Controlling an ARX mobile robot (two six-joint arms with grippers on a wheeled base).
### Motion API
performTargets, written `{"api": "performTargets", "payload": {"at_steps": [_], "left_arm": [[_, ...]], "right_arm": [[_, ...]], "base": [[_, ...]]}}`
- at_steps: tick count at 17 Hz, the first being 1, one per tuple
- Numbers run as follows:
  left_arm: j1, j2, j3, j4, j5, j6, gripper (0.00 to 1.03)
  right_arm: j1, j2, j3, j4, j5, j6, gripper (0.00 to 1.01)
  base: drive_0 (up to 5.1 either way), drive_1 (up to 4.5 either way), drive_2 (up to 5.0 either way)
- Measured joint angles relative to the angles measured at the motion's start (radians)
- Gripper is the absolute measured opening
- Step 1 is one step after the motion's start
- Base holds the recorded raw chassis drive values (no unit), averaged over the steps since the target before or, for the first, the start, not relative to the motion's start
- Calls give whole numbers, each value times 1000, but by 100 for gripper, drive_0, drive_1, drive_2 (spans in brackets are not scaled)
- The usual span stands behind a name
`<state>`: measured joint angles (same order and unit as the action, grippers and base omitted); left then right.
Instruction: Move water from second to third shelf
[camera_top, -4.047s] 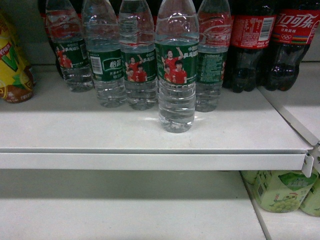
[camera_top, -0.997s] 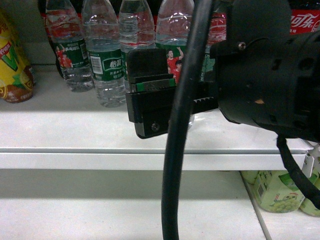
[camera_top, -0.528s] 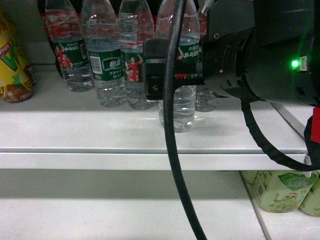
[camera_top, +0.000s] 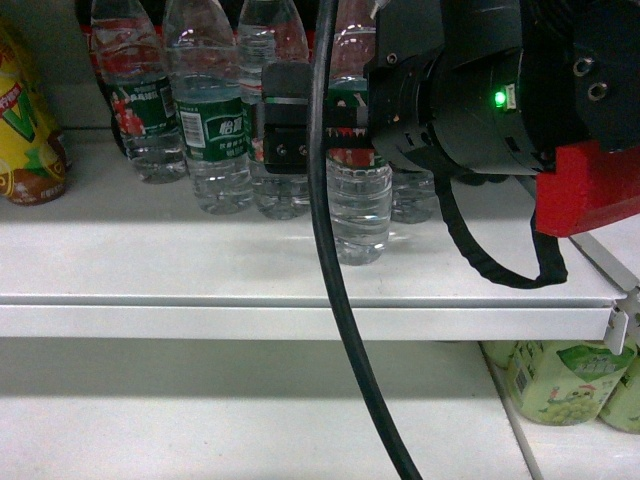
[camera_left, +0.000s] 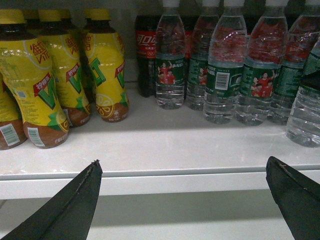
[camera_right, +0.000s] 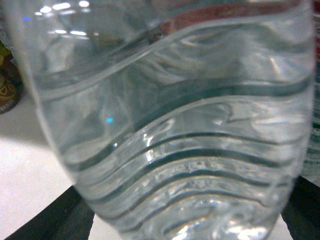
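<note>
The water (camera_top: 358, 215), a clear ribbed bottle with a green label, stands at the front of the white shelf (camera_top: 180, 265), ahead of a row of like bottles (camera_top: 210, 130). My right gripper (camera_top: 335, 130) is open at label height, one finger (camera_top: 285, 135) on the bottle's left side. In the right wrist view the water (camera_right: 175, 125) fills the frame, deep between the dark fingers (camera_right: 45, 225) of the right gripper (camera_right: 187, 220). My left gripper (camera_left: 181, 161) hangs open and holds nothing, level with the shelf's front lip (camera_left: 165, 180); it is out of the head view.
Yellow tea bottles (camera_left: 55, 85) stand at the shelf's left, and a cola bottle (camera_left: 146, 50) stands behind the water row (camera_left: 220, 75). A black cable (camera_top: 335, 300) hangs across the head view. The lower shelf (camera_top: 230, 420) holds green drink packs (camera_top: 560, 385) at the right.
My right arm came in from the right and pushed forward; its jaws now straddle the front water bottle at label height. The bottle has stayed on the shelf.
</note>
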<state>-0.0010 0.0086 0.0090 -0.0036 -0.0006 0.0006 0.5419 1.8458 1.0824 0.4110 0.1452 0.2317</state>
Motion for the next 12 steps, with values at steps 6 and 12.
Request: {"api": "performTargets", "payload": {"at_steps": [6, 12], "left_arm": [[0, 0, 0, 0, 0, 0, 98], [0, 0, 0, 0, 0, 0, 98]], "right_arm": [[2, 26, 36, 2, 25, -21, 94], [10, 33, 38, 12, 41, -47, 50]], "base": [[0, 0, 0], [0, 0, 0]]}}
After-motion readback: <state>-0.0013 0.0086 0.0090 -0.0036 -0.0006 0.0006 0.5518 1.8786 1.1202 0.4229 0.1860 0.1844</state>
